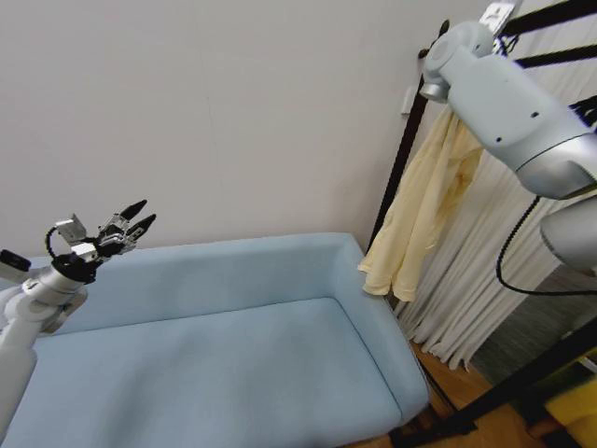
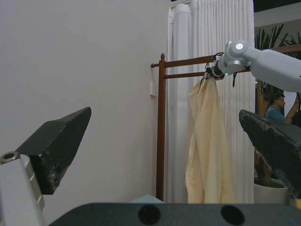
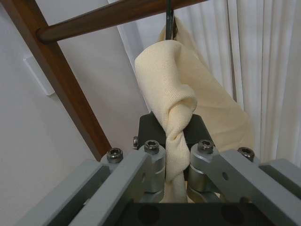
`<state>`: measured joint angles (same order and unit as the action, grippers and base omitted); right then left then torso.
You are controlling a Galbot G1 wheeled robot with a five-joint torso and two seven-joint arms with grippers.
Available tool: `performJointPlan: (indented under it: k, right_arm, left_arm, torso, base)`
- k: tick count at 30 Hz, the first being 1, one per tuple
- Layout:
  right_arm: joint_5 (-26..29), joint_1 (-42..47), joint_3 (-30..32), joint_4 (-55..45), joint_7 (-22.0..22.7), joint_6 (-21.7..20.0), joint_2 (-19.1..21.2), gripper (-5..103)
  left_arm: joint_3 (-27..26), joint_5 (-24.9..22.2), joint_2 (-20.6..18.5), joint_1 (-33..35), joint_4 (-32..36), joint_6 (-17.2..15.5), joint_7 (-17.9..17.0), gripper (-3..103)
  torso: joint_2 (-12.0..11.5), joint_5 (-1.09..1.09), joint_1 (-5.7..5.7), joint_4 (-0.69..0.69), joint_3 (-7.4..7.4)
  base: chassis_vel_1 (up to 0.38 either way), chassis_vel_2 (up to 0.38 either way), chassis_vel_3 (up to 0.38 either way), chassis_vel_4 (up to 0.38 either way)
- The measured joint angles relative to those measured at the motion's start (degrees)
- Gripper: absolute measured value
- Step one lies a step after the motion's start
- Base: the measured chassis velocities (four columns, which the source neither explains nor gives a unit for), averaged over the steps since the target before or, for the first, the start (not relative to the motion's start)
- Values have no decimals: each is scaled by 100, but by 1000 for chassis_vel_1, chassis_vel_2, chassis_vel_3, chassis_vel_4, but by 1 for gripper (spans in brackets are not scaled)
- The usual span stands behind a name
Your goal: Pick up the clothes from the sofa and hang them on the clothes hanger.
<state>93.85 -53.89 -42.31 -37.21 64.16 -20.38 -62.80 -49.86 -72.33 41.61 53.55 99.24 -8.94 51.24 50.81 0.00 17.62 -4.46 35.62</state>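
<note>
At the lower left of the head view, the left pincer (image 1: 142, 213) hovers with fingers apart over the blue sofa (image 1: 233, 373), well away from the action. Up at the upper right, the right pincer (image 3: 178, 160) is clamped on the cream garment's (image 1: 420, 215) twisted neck just below the wooden rail (image 3: 108, 16), and the cloth drops straight down. The right arm is plainly the nearer one!

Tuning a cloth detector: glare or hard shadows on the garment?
Head view: even light, no glare, soft fold shading on the garment. Right wrist view: right gripper shut on it, gentle shadows. Left wrist view: open left gripper dark against pale wall.
</note>
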Motion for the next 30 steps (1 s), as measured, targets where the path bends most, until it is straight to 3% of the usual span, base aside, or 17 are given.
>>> performJointPlan:
  k: [20, 30]
  right_arm:
    - [-18, 128, -101, -38, -187, -39, 356, 4]
    - [-143, 47, -39, 295, -400, -39, 276, 4]
  left_arm:
    - [-2, -10, 42, 109, -42, 17, 257, 100]
    - [16, 20, 108, 121, -66, 24, 327, 100]
  torso:
    - [0, 0, 0, 0, 0]
    - [0, -1, 0, -1, 0]
  base:
    - [0, 0, 0, 0]
    - [0, 0, 0, 0]
